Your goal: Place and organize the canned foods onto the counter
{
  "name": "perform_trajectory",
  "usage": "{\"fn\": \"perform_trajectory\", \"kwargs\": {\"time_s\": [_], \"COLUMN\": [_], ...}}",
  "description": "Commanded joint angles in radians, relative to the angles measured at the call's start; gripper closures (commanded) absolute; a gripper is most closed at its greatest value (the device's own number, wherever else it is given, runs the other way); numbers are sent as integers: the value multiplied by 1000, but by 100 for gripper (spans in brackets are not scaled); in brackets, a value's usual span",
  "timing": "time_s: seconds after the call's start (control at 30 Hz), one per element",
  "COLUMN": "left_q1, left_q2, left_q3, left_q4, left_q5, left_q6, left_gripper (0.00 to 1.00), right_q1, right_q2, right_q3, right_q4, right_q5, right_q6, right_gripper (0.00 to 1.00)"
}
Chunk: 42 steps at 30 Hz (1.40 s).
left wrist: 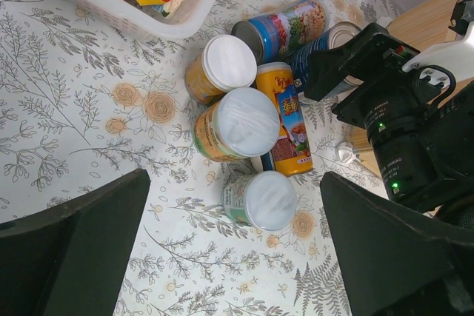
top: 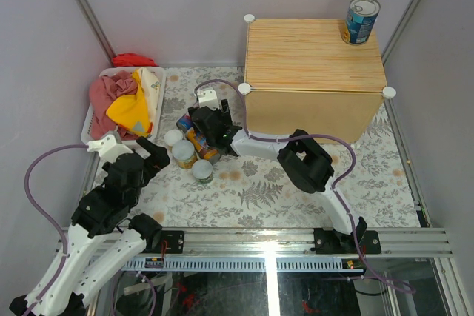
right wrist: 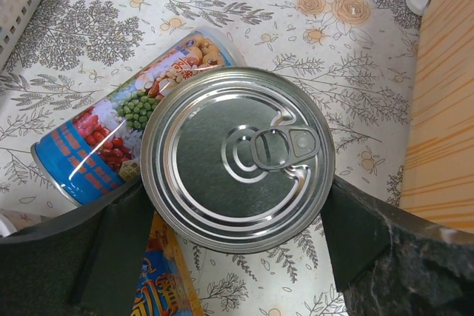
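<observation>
The right gripper (right wrist: 229,201) reaches into the cluster of cans. Its jaws stand on either side of an upright silver-topped tin (right wrist: 237,157) with a ring-pull, one finger close against each side of the rim. Whether they already press on the tin I cannot tell.

Just past one finger, a blue-labelled tin (right wrist: 126,123) showing peas and beans lies on its side, next to the upright one. A slim multicoloured can (right wrist: 167,286) also lies flat, under that same finger. Past the other finger, near but apart, is the edge of the wood-grain cabinet (top: 311,72).

The left gripper (left wrist: 233,186) has its jaws spread wide and holds nothing. A short pale-lidded can (left wrist: 266,199) stands just ahead of them, roughly on their centre line. Beyond it stand two orange-yellow jars (left wrist: 241,123) with white lids, tight together, with the slim can beside them. Farther out from these jaws and to one side is the white basket (top: 87,127), holding a red cloth (top: 107,94) and a yellow cloth (top: 132,109).

All these cans rest on the flower-patterned tabletop (top: 296,197). One blue can (top: 361,20) already stands upright on top of the cabinet at its far corner, well apart from both pairs of jaws.
</observation>
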Motion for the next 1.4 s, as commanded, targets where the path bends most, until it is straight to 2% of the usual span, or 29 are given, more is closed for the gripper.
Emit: {"fn": "perform_trajectory", "kwargs": {"time_s": [0.0, 0.23, 0.53, 0.93, 1.2, 1.37], "left_q1": [-8, -8, -8, -8, -8, -8], "left_q2": [-13, -15, -20, -20, -35, -55], "left_q3": [2, 2, 0, -8, -11, -14], "left_q4": [-6, -7, 0, 20, 12, -8], "left_q5": [-33, -31, -31, -14, -10, -15], "left_q6": [-15, -13, -20, -34, -60, -89], "left_gripper": [0, 0, 0, 0, 0, 0], "right_q1": [-9, -10, 18, 72, 124, 144], "right_q2": [-7, -29, -91, -185, -253, -308], "right_q3": [17, -13, -91, -186, -225, -248], "right_q4": [94, 92, 106, 149, 208, 207], "right_q5": [-21, -45, -45, 18, 47, 68], "right_q6": [6, -6, -51, -123, -265, -295], "right_gripper": [21, 72, 100, 100, 100, 100]}}
